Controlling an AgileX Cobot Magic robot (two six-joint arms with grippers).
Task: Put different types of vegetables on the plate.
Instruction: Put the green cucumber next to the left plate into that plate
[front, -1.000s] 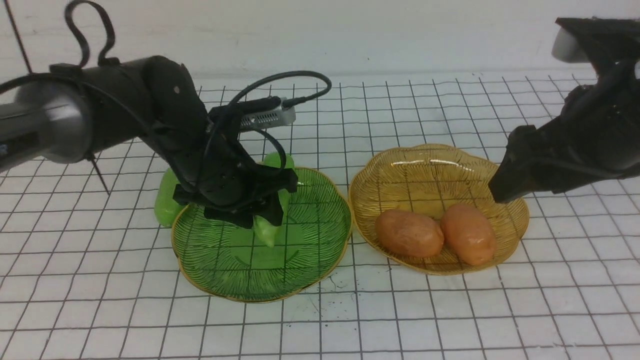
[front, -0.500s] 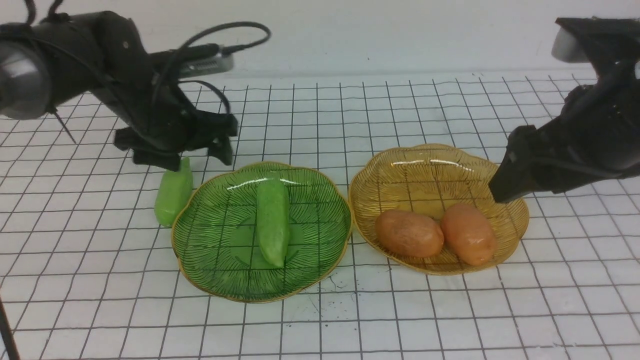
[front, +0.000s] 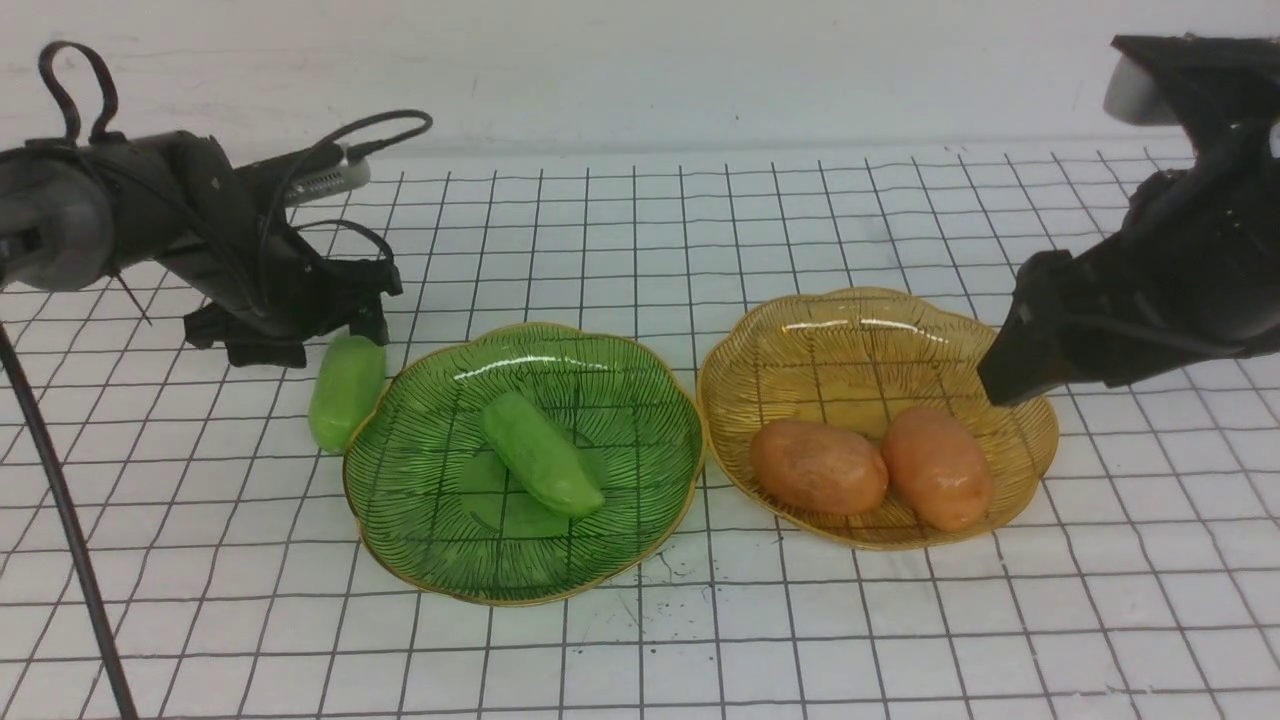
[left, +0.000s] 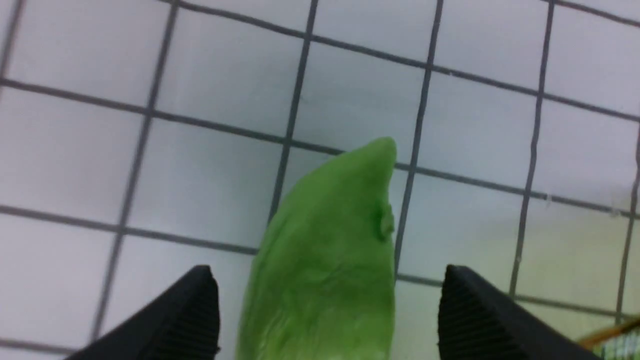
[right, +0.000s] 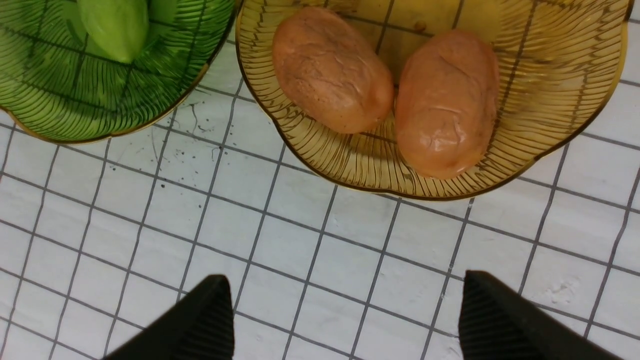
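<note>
**Loose cucumber** (front: 347, 392): lies on the table (front: 900, 620), just beside the green plate (front: 620, 500). A second cucumber (front: 542, 467) lies in that plate, and two potatoes (front: 818, 466) lie in the amber plate (front: 860, 340).

**Risk:** the smooth, tapered body may slip out of a pinch near its thin end, or get nudged against the rim.

**Left gripper** (front: 315, 338): jaws spread wide, straddling the loose cucumber with a gap on each side, holding nothing.

**Right gripper** (right: 347, 310): spread, empty, near the amber plate.

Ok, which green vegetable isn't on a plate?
The cucumber lying on the table left of the green plate, under the left gripper; the other cucumber lies inside that plate.
</note>
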